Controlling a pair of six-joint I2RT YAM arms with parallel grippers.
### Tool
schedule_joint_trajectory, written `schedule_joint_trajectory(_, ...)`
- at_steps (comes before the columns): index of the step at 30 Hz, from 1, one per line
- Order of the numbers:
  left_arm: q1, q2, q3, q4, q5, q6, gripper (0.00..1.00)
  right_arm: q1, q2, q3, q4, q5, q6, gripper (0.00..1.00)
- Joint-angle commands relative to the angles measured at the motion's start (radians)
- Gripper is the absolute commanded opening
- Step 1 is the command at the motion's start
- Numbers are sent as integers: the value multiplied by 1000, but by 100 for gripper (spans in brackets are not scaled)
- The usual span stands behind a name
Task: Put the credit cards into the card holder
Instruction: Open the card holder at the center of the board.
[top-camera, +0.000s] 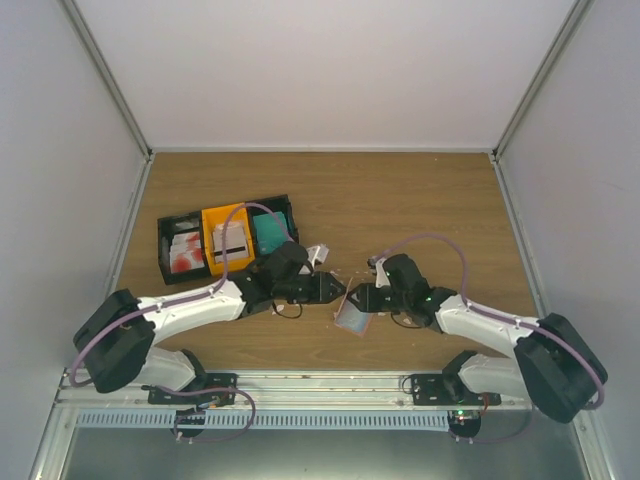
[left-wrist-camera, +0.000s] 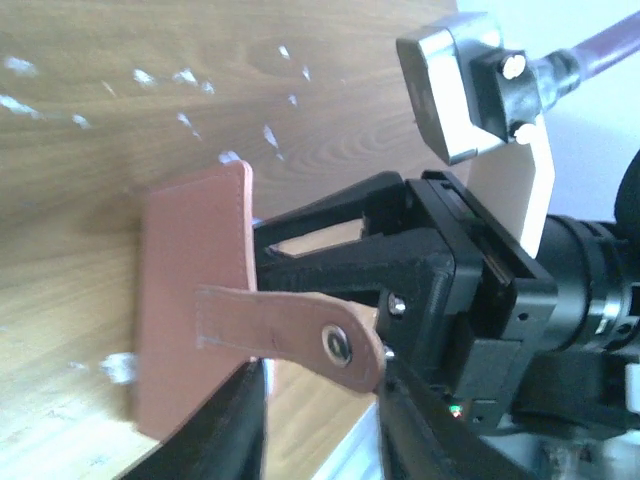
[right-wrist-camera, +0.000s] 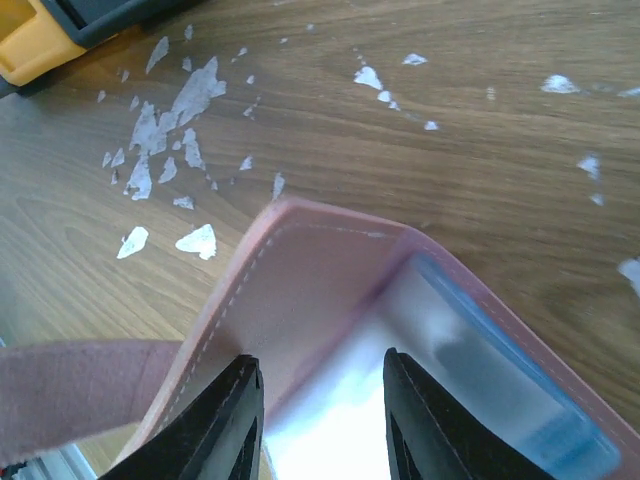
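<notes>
The right end effector (top-camera: 360, 298) is partway open, its fingers inside the opened card holder (left-wrist-camera: 190, 300) at mid-table (top-camera: 420, 200), between the arms. The left end effector (top-camera: 335, 290) is just beside it, slightly parted and gripping nothing. The credit cards (top-camera: 186, 256) lie in the black-and-orange tray (top-camera: 163, 250).

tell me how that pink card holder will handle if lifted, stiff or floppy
Probably semi-floppy: the card holder looks leather-like and bows open in the right wrist view. Its snap strap will likely dangle. Thin, so likely light.

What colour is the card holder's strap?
The strap is salmon pinkish-brown, clearest in the left wrist view.
</notes>
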Motion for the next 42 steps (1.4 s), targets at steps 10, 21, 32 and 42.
schedule_joint_trajectory(10,108,-297,-176,-172,-177,129,49,138,242,159,107,16,16,35)
schedule_joint_trajectory(21,103,-189,-230,41,14,159,25,176,339,154,73,159,96,23)
schedule_joint_trajectory(32,73,135,-118,65,-57,181,20,176,92,136,-63,269,124,34)
schedule_joint_trajectory(42,64,167,-114,16,-114,144,20,177,-94,26,-186,370,221,61)
